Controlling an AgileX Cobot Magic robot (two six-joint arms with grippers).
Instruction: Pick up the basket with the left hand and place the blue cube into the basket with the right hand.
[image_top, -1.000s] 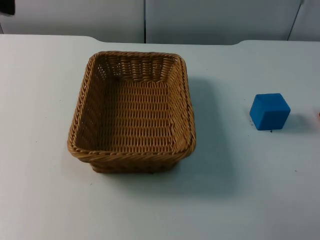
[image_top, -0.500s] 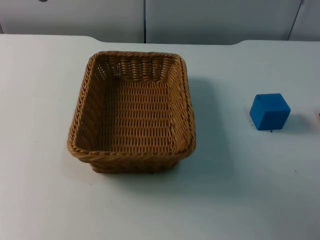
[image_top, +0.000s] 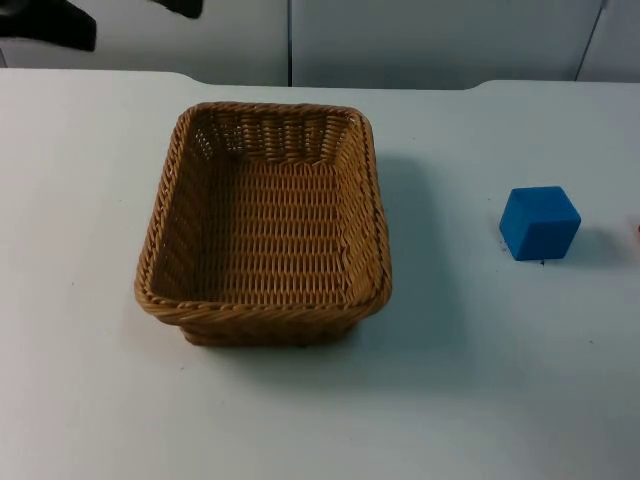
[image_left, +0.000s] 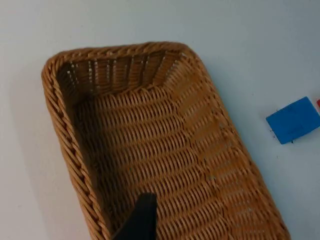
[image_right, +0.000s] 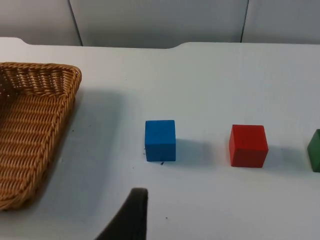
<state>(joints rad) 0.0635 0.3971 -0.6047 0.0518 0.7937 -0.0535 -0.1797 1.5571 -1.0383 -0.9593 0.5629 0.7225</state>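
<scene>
A white bench (image_top: 480, 400) runs back to a grey partition wall (image_top: 430, 40). The largest thing on it is a rectangular woven wicker basket (image_top: 265, 225), standing flat and holding nothing, left of the middle. Well apart from it on the right sits the blue cube (image_top: 540, 222) on the bare surface. In the right wrist view a red cube (image_right: 248, 145) stands a short way from the blue cube on the side away from the basket, and a green cube (image_right: 315, 150) sits beyond that at the picture's edge.

The left gripper (image_top: 110, 15) hangs at the far left edge of the bench, behind the basket and not touching it; its wrist camera looks down into the basket. How wide its jaws stand cannot be told. The right gripper (image_right: 131, 215) waits short of the blue cube, and its jaws cannot be judged either.

The task looks to be at its first step: the basket is not yet lifted. The next move likely calls for the left gripper to descend onto a rim. Nothing blocks that approach; the red cube is far enough off to leave the later grasp free.
</scene>
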